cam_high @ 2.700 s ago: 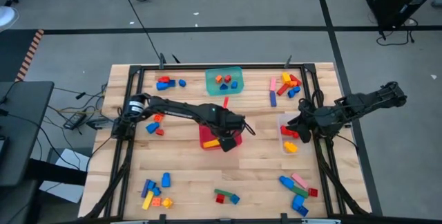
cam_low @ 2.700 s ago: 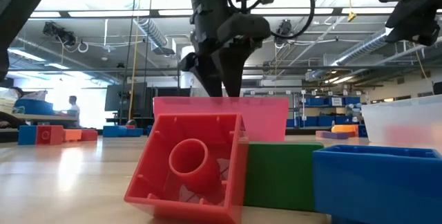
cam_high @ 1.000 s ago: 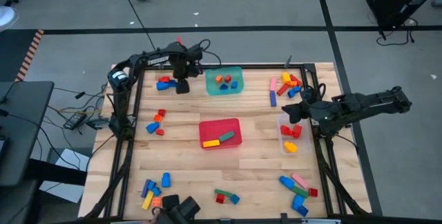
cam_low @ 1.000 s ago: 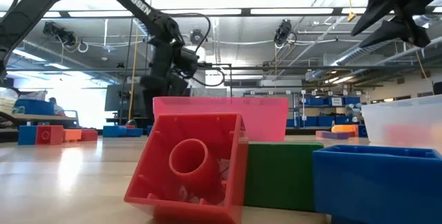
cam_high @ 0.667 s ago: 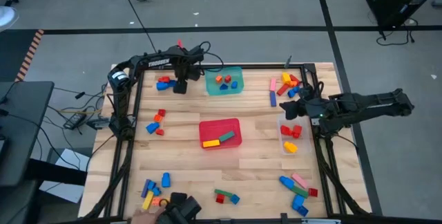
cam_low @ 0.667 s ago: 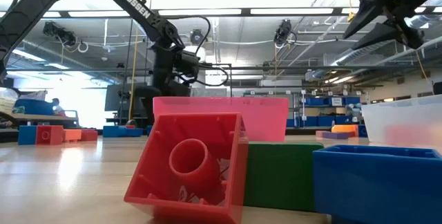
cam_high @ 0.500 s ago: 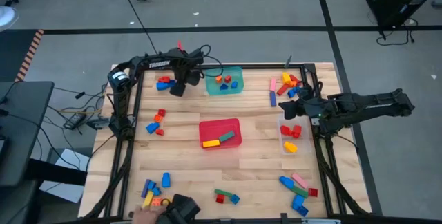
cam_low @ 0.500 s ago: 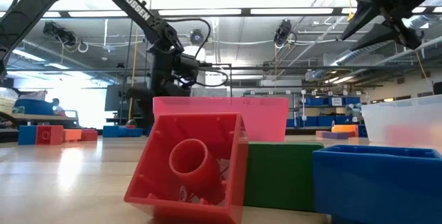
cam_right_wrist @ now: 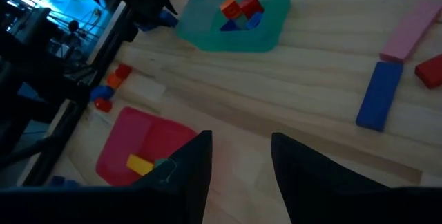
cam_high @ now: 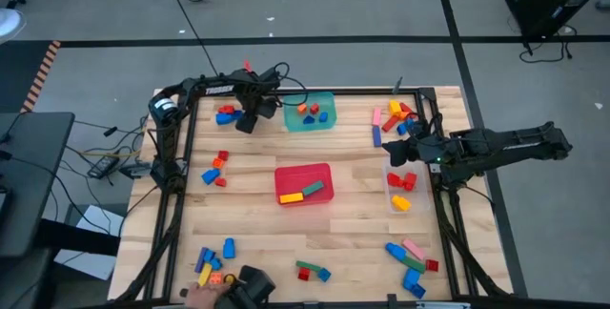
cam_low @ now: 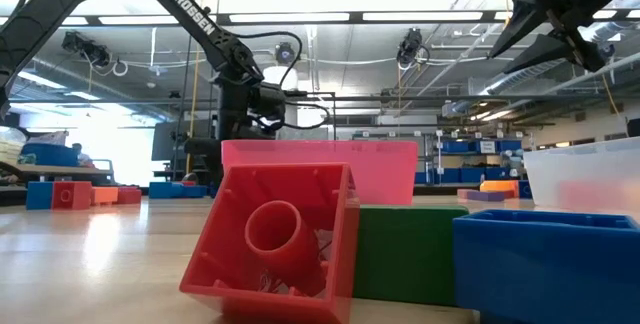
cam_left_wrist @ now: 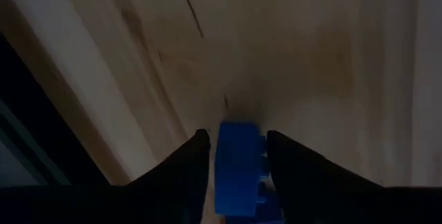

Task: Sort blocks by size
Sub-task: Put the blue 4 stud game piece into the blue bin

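The small blue brick (cam_left_wrist: 238,165) at the table's far-left corner is sitting squarely between the left gripper (cam_left_wrist: 235,156) fingers, which look to be pinching it, so a lift toward the teal tub (cam_high: 310,111) seems next, while the right gripper (cam_right_wrist: 239,156) is hovering part-open and empty, beside the clear tub (cam_high: 400,187).
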You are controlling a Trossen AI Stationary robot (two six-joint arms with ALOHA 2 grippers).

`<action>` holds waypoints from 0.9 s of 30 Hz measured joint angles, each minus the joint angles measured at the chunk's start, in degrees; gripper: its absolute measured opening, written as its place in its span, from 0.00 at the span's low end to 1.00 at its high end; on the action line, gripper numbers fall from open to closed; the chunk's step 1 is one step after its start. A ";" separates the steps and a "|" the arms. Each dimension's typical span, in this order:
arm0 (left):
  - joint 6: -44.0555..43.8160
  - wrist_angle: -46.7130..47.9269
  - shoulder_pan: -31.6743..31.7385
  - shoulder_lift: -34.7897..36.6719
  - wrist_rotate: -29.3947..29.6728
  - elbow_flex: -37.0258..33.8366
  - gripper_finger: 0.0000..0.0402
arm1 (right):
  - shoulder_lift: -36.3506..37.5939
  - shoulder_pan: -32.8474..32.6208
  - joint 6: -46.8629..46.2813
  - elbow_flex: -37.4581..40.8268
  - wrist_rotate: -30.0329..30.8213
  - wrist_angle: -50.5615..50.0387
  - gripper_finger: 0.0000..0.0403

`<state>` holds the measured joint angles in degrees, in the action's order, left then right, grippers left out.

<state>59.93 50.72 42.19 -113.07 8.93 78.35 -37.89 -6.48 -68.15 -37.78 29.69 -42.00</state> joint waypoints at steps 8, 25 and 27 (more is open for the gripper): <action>-5.53 0.85 1.27 -0.03 -1.36 -0.70 0.27 | 0.00 -0.04 0.82 0.00 -1.39 0.00 0.40; -20.19 15.15 -3.63 -0.23 -9.02 12.55 0.26 | 0.00 -0.04 4.30 0.00 -3.89 -0.02 0.40; -21.34 16.69 -4.62 -0.23 -9.27 15.67 0.26 | 0.00 -0.04 4.66 0.00 -3.89 -0.01 0.40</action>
<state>38.59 67.41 37.57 -113.30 -0.34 94.02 -37.89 -6.52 -63.48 -37.78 25.80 -42.00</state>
